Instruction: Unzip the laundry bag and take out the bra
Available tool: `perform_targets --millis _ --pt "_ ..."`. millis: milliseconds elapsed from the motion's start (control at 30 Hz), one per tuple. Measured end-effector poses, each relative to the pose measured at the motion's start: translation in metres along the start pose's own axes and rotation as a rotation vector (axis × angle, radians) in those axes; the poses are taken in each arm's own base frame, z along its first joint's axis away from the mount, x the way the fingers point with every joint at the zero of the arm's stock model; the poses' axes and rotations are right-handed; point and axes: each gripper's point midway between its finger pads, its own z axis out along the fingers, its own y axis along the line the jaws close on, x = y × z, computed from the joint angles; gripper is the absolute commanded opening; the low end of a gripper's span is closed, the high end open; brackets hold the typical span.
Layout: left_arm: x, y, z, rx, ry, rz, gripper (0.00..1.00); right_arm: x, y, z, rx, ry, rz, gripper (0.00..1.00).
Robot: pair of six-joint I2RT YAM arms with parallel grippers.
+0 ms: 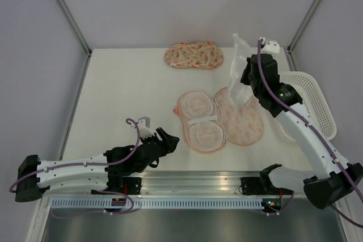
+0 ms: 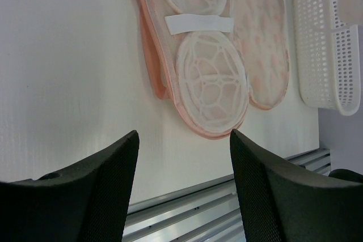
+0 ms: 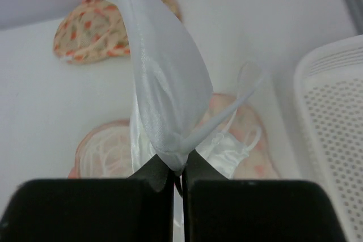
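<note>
Currently the bag [image 1: 218,122] is seen lying flat and spread open at mid table [image 1: 125,89]. The half toward the left arm shows two white lattice cups w/ pink trim and a white strap laid across between them. The other half shows the printed fabric. The bra [image 3: 164,77] is held up off the table above the bag's far right part. It is seen as a limp, translucent white strip, w/ thin straps trailing down toward the printed half. Whether its lower end touches the bag cannot be told. The R gripper [image 3: 178,168] is clamped on the bra; in the wrist view its fingers are pressed together w/ the fabric pinched at the tips. The L gripper [image 2: 183,134] is parked low near the table's near edge, left of the bag and apart from it. Its jaws are spread wide, w/ nothing between them. A white lattice basket [image 2: 323,43] is noted at the table's right edge, just beside the bag's printed half and under the R arm. A twin pouch [image 1: 194,55], closed and yellower, is noted at the far side, well apart from the bag.
</note>
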Motion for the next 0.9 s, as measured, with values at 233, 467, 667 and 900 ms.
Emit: perform_targets --millis 233,467,667,900 --pt "-0.001 0.005 -0.003 -0.010 0.005 0.010 0.70 -0.070 -0.094 -0.030 0.428 -0.203 0.073 0.01" --pt "-0.001 0.004 -0.006 -0.003 0.013 0.006 0.70 -0.040 -0.197 -0.036 0.821 -0.176 0.137 0.04" --pt "0.003 0.004 -0.007 0.003 0.038 0.006 0.70 0.050 -0.280 -0.030 1.082 -0.025 0.213 0.02" --pt "0.011 0.007 -0.004 -0.015 0.064 0.012 0.70 0.102 -0.286 0.011 1.016 0.123 0.266 0.07"
